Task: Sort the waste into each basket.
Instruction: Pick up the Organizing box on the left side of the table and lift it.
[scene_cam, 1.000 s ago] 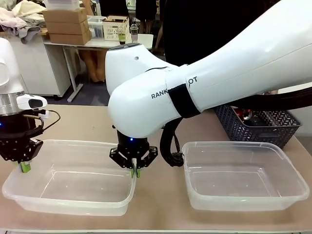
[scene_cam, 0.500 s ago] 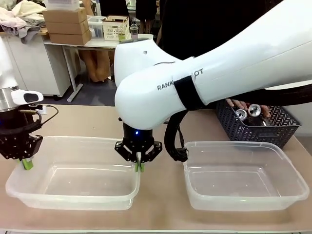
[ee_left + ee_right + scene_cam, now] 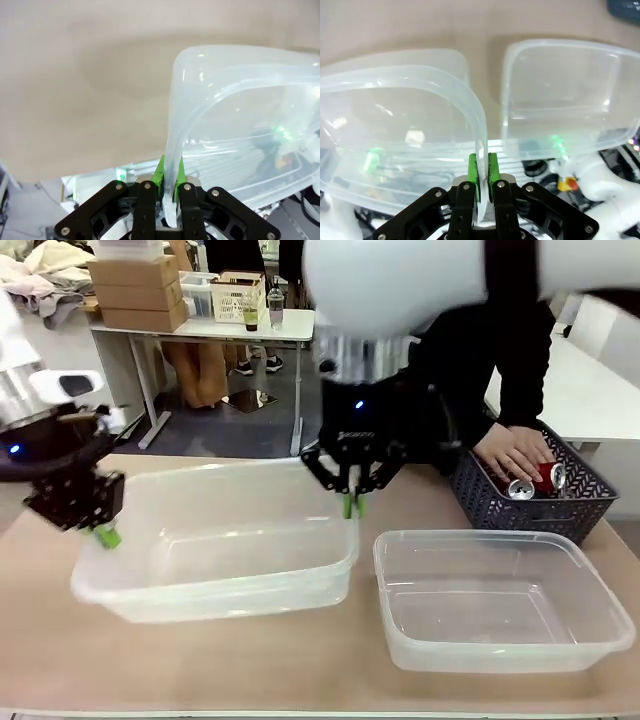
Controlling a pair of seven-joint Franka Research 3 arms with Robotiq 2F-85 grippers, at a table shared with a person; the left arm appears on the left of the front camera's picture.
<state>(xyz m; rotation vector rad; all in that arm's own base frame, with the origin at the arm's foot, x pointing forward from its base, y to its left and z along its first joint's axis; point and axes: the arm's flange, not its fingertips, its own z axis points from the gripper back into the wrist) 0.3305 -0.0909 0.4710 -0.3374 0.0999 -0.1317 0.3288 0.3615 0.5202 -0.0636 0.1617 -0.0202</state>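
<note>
Both grippers hold the left clear basket (image 3: 220, 580) off the table, tilted with its right end higher. My left gripper (image 3: 103, 534) is shut on its left rim, and my right gripper (image 3: 351, 504) is shut on its right rim. In the left wrist view the green pads (image 3: 159, 176) pinch the rim of the basket (image 3: 240, 120). The right wrist view shows the same pinch by the right gripper (image 3: 483, 176) on the held basket (image 3: 395, 100). The second clear basket (image 3: 480, 538) rests on the table, also in the right wrist view (image 3: 570, 95). Waste lies in the lattice basket: a red can (image 3: 546, 476) and a silver-ended can (image 3: 519, 489).
A dark blue-grey lattice basket (image 3: 500, 508) stands at the back right of the table. A person's hand (image 3: 508, 452) reaches into it over the cans. Behind the person are a white table and cardboard boxes.
Both arms have raised the left basket off the table and carried it back and to the right, tilting it. The person's hand has reached deeper into the lattice basket.
</note>
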